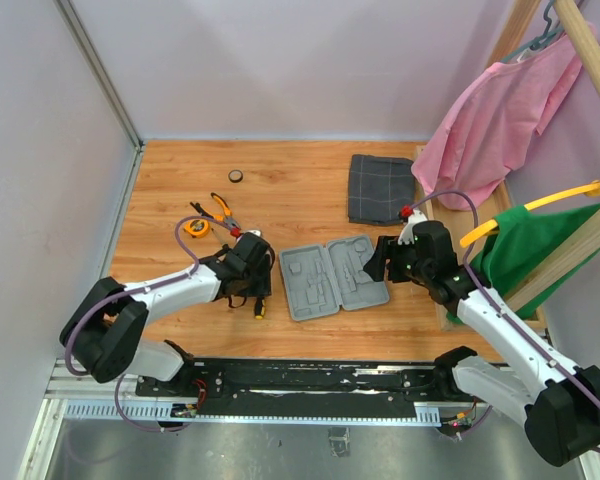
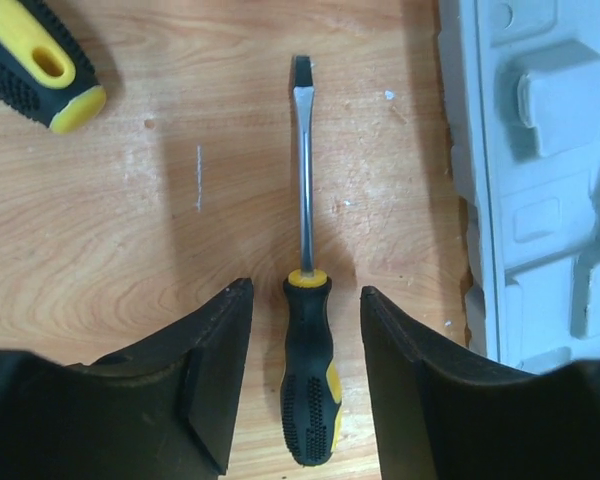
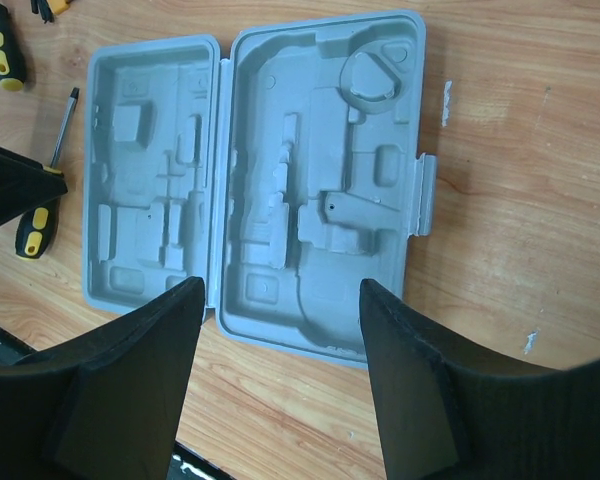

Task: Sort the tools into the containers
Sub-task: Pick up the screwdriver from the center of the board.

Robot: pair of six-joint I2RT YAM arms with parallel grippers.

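Observation:
A flat-blade screwdriver [image 2: 313, 380] with a black and yellow handle lies on the wooden table. My left gripper [image 2: 305, 290] is open and straddles that handle, with a gap on each side. A second black and yellow handle [image 2: 35, 65] lies further off. The grey tool case [image 3: 270, 180] lies open beside them, its moulded compartments bare. My right gripper [image 3: 280, 300] hangs open over the case's near edge, holding nothing. From above, orange pliers [image 1: 220, 210] and a round orange tape measure [image 1: 197, 228] lie left of the left gripper [image 1: 250, 265].
A dark checked folded cloth [image 1: 380, 188] lies at the back right. A small dark round piece [image 1: 237, 176] sits near the back wall. Pink and green garments [image 1: 490, 120] hang on a wooden rack at the right. Grey walls close the left and back.

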